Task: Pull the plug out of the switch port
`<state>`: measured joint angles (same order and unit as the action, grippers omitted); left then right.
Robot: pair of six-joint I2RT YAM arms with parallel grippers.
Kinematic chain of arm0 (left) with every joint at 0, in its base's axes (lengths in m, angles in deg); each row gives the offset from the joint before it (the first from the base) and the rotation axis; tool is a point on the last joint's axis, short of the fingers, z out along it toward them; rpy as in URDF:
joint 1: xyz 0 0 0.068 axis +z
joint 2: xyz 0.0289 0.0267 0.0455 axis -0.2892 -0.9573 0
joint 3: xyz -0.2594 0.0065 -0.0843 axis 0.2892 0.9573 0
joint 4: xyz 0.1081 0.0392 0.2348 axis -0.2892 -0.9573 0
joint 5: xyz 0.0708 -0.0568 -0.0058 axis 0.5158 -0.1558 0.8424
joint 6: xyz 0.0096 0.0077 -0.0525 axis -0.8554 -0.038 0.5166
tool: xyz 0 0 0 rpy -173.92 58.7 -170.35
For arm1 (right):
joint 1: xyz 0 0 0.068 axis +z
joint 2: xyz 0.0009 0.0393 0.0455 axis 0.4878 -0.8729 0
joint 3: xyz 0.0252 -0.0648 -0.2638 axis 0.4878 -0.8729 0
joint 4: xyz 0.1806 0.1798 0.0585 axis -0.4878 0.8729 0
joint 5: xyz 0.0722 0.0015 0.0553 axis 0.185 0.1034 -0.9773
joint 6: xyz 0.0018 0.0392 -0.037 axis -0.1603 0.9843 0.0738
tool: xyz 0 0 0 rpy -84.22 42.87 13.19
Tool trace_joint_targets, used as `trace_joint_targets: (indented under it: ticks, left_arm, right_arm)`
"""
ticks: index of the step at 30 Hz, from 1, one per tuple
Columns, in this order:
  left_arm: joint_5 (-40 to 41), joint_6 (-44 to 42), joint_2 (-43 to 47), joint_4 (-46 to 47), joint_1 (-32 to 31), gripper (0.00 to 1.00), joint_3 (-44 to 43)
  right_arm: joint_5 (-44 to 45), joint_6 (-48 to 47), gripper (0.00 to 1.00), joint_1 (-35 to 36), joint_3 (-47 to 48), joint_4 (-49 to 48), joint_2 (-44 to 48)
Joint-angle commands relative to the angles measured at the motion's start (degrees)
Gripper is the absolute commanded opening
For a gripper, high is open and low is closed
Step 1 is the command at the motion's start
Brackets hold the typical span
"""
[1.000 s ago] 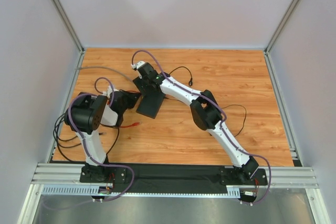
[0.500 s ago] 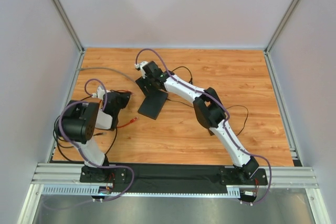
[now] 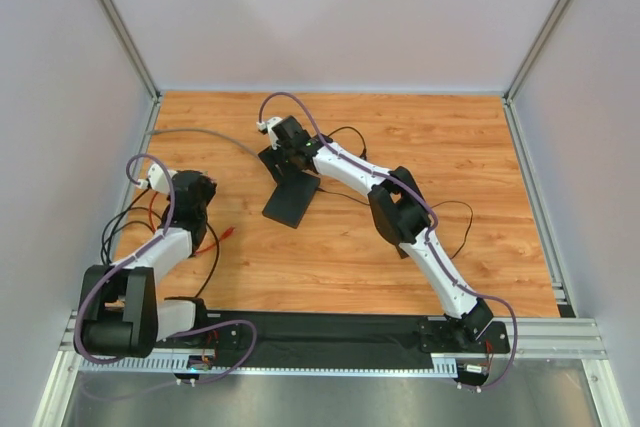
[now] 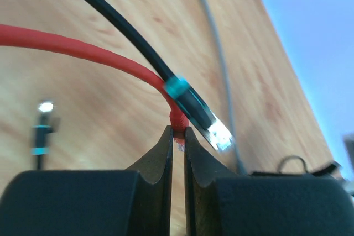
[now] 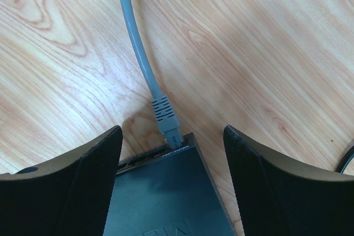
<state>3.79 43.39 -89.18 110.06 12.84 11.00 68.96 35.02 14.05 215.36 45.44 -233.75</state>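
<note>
The switch [image 3: 290,202] is a flat black box lying on the wooden table; it also shows in the right wrist view [image 5: 160,192]. A grey plug [image 5: 166,117] on a grey cable [image 3: 200,134] sits in its corner port. My right gripper [image 3: 279,158] is open, and its fingers [image 5: 94,164] straddle the switch's socket end [image 5: 172,132] without touching the plug. My left gripper [image 3: 200,215] is at the left, away from the switch. It is shut [image 4: 178,130] on the end of a red cable [image 4: 83,51].
A black cable with a teal band and clear plug [image 4: 196,109] crosses over the red cable at the left jaws. Another small teal-banded plug [image 4: 43,128] lies on the wood. Thin black leads [image 3: 455,222] run right of the switch. Aluminium frame rails [image 3: 150,147] and white walls bound the table.
My left arm has drawn back to the left and toward the near edge, away from the switch, and the red cable went with it. The right gripper shifted slightly, then stayed over the switch.
</note>
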Motion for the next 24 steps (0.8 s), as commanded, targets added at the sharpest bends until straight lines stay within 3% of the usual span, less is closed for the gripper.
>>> trace_joint_targets:
  ticks: [1,4,5,7,10,11,16,24]
  left_arm:
    - [4.34,0.81,2.01,-9.99,2.99,0.00,-0.30]
    - [4.08,2.83,1.22,-14.56,3.53,0.01,-1.79]
    - [3.81,3.10,0.52,-15.53,3.53,0.09,-2.14]
    - [2.85,2.93,0.25,-15.19,3.61,0.15,-2.23]
    - [1.62,2.32,0.34,-12.90,3.53,0.35,-1.79]
    - [1.18,2.05,0.43,-12.12,3.53,0.38,-1.79]
    - [-5.75,-0.67,-0.10,-6.50,3.53,0.41,-1.44]
    - [-16.13,-4.01,-8.88,5.64,0.81,0.41,-3.90]
  right_arm:
    - [-1.80,0.12,0.75,-0.44,-2.37,5.48,-0.41]
    - [-1.88,0.12,0.75,-0.35,-2.63,5.39,-0.15]
    - [-1.80,0.12,0.75,-0.44,-2.63,5.31,0.03]
    - [-1.97,0.12,0.75,-0.35,-3.59,4.60,0.38]
    - [-1.62,1.79,0.75,-0.35,-5.09,3.64,1.96]
    - [-1.27,1.88,0.75,-0.35,-5.44,3.37,2.31]
    - [-0.04,3.10,0.76,-0.35,-11.67,-2.86,7.92]
    - [3.04,4.25,0.81,-0.35,-27.84,-18.14,18.39]
